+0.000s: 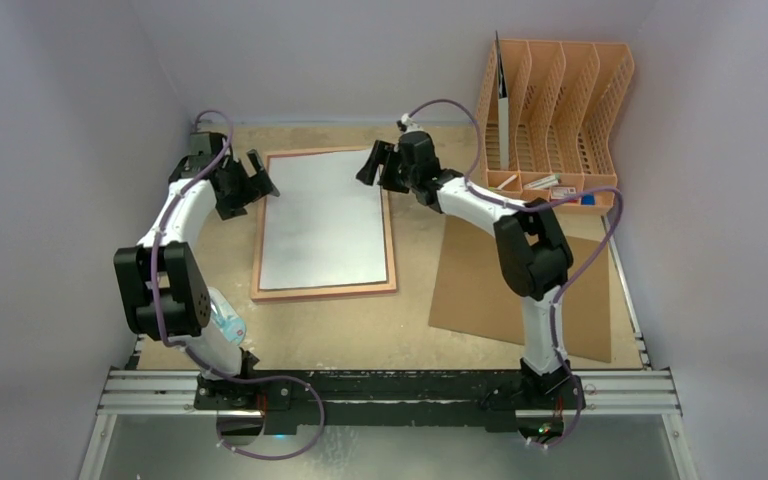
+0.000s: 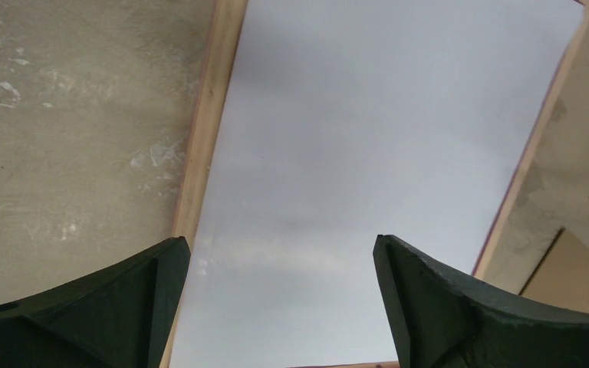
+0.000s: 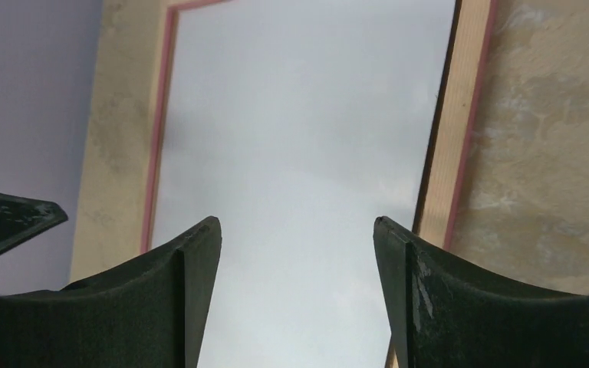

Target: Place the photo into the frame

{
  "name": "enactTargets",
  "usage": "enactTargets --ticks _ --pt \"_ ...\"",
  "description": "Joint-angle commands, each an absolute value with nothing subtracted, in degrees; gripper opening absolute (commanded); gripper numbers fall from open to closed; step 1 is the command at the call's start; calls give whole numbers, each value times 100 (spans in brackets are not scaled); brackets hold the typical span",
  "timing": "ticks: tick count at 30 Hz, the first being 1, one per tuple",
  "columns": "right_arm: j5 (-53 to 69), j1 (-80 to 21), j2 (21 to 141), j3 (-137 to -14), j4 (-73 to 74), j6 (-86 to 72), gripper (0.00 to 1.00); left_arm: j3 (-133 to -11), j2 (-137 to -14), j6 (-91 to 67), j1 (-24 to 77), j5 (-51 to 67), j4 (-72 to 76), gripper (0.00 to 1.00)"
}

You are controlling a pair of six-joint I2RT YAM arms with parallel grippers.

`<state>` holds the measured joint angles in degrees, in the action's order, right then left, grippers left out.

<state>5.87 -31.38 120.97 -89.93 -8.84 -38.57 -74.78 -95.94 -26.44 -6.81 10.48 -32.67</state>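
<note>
The frame point(image 1: 392, 232) lies flat, back side up, on the table. The photo point(image 1: 322, 220) lies inside it with its plain white back up, filling the opening. My left gripper point(image 1: 257, 178) is open and empty above the frame's far left corner. My right gripper point(image 1: 373, 165) is open and empty above the far right corner. In the left wrist view the white sheet point(image 2: 368, 138) lies between the wood edges point(image 2: 207, 115), with the open left gripper point(image 2: 280, 257) over it. In the right wrist view the sheet point(image 3: 299, 130) lies inside the pink-edged frame point(image 3: 460, 115), with the open right gripper point(image 3: 297, 234) over it.
A brown hardboard backing sheet point(image 1: 480, 280) lies on the table right of the frame, partly under my right arm. An orange plastic file rack point(image 1: 555, 110) stands at the back right. Purple-white walls close in the sides and back.
</note>
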Motion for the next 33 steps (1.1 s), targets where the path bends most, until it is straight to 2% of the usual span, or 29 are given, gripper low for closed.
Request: enactTargets --ticks 1,7,11,19,25,33 --pt "78 -2939 11134 -8691 -791 -3557 76 -7345 -8967 -2771 -445 1362 -3052 96" --pt "-726 -2727 9868 -7533 -538 -3164 76 -7295 -8518 -3038 390 1651 -2947 95" --pt "-1258 -2652 8924 -6532 -418 -2980 82 -6949 -8192 -3471 996 2121 -2375 95" --pt "-2114 -2342 7566 -4955 279 -3288 94 -6276 -8040 -4037 2628 2030 -1492 95" --pt "-2302 -1423 6855 -4398 616 -3768 94 -6226 -8728 -4385 3730 1766 -973 93" --pt "-2624 -32 6630 -4126 879 -4214 94 -7241 -10147 -4820 4693 1447 -900 89"
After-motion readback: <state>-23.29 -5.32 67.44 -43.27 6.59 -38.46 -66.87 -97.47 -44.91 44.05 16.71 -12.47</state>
